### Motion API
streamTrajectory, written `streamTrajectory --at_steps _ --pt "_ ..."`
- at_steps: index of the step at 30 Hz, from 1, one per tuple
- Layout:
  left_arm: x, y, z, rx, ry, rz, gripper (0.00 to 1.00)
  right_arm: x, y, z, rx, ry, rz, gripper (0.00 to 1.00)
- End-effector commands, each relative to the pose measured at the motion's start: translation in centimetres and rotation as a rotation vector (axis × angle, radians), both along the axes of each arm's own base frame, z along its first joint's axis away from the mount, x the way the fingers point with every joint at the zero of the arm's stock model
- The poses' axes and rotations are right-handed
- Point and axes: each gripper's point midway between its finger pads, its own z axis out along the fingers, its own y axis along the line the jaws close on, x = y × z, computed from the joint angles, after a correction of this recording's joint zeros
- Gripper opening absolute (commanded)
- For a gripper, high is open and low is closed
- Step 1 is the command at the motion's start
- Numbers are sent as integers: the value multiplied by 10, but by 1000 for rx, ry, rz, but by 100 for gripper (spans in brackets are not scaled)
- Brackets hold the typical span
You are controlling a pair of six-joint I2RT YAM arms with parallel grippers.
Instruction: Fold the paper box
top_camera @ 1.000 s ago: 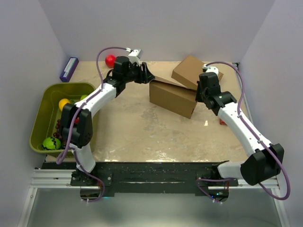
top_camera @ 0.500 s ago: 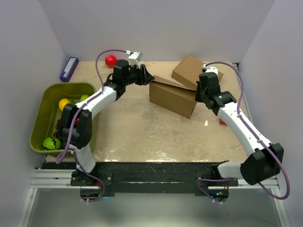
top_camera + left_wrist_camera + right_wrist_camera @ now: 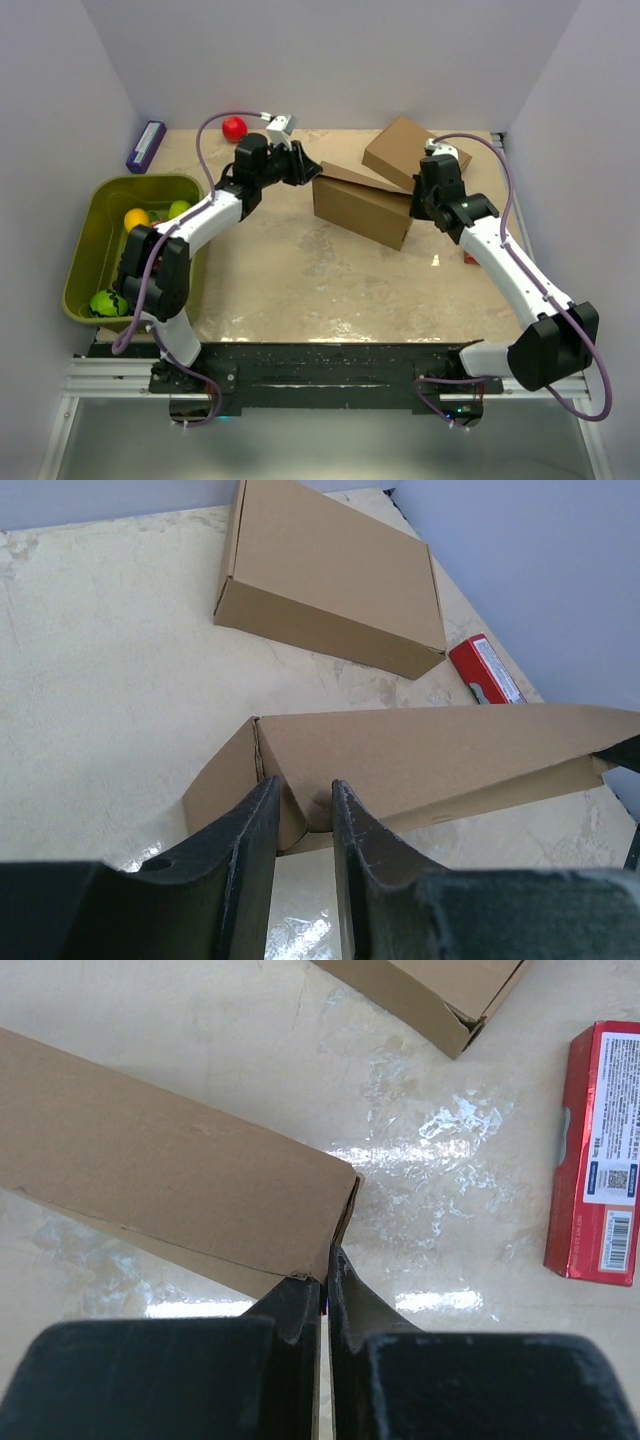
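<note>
The paper box (image 3: 360, 205) is a shallow brown carton lying mid-table, its lid lifted a little along the back. My left gripper (image 3: 308, 166) is at its left end. In the left wrist view the jaws (image 3: 303, 785) stand partly open on either side of the box's (image 3: 430, 750) near corner, with a gap still showing. My right gripper (image 3: 418, 205) is at the box's right end. In the right wrist view its fingers (image 3: 327, 1260) are shut, and the end wall at the corner of the box (image 3: 150, 1150) runs down between them.
A second, fully formed brown carton (image 3: 410, 148) sits at the back right, just behind the box. A red packet (image 3: 470, 258) lies by the right arm. At the left stands a green bin (image 3: 85, 250) of toys, with a red ball (image 3: 234, 127) and a purple box (image 3: 146, 145) at the back.
My left gripper's jaws have narrowed around the box's left corner, and the left arm has shifted a little. The box has slid slightly left. The right gripper stays shut.
</note>
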Motion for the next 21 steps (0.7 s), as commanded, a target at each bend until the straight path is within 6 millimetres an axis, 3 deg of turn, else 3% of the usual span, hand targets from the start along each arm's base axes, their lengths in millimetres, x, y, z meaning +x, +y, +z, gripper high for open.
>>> streamTrajectory --at_steps 1,15,18,21 --pt "-20 12 -39 56 125 13 31 -23 7 -38 8 163 32 0" --pt "-40 3 -26 -28 128 -30 27 -14 22 -52 119 122 -20 0" --pt "-37 8 -29 -3 134 -6 27 -14 25 -47 129 121 -7 8" --pt "-30 15 -29 36 130 29 27 -17 22 -36 114 118 -7 27"
